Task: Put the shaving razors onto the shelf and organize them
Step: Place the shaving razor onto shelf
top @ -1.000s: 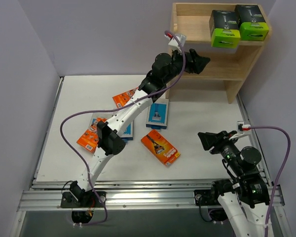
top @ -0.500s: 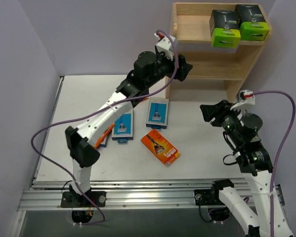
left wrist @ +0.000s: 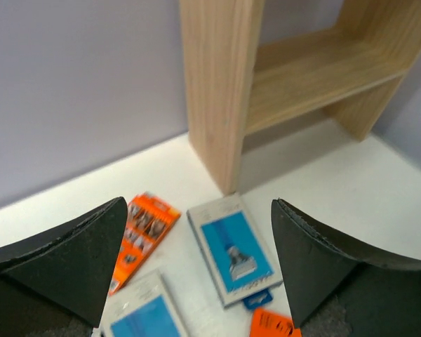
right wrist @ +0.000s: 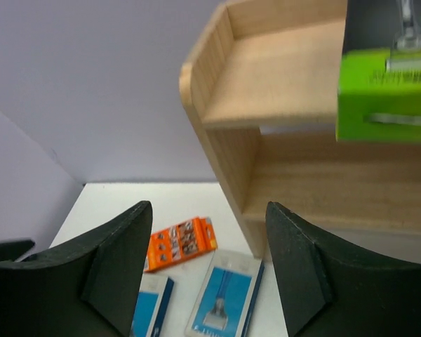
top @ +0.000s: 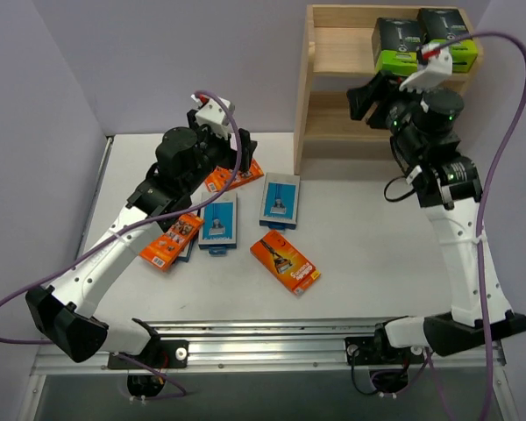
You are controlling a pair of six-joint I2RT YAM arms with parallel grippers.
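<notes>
Top external view: both grippers empty, six packs on the table, two on the shelf

On the left arm, the left gripper (top: 242, 160) hangs over the far-left part of the table, its jaws spread wide with nothing between them. The left wrist view shows its dark fingers (left wrist: 70, 260) far apart. Directly under it lies the far orange pack (top: 231, 177), partly covered by the gripper in the top view. To the right, near the foot of the shelf, the right blue card (top: 280, 200) lies flat. The middle blue card (top: 219, 221) lies just nearer and to its left. Further left, the left orange pack (top: 171, 240) rests over the edge of a third blue card (top: 191, 249), of which only a strip shows. The near orange pack (top: 286, 261) lies alone toward the middle of the table.

The right gripper (top: 365, 95) is raised in front of the shelf (top: 333, 44), about level with the gap between its two tiers, jaws apart and holding nothing. On the right of the top tier stand the left black box (top: 387, 35) and the right black box (top: 451, 54), side by side, lime-green ends facing out.

The table (top: 359, 228) is flat, matte and white. Pale lilac walls (top: 158, 61) close it in on the left, far and right sides. A metal rail (top: 272, 349) runs along its near edge.
</notes>
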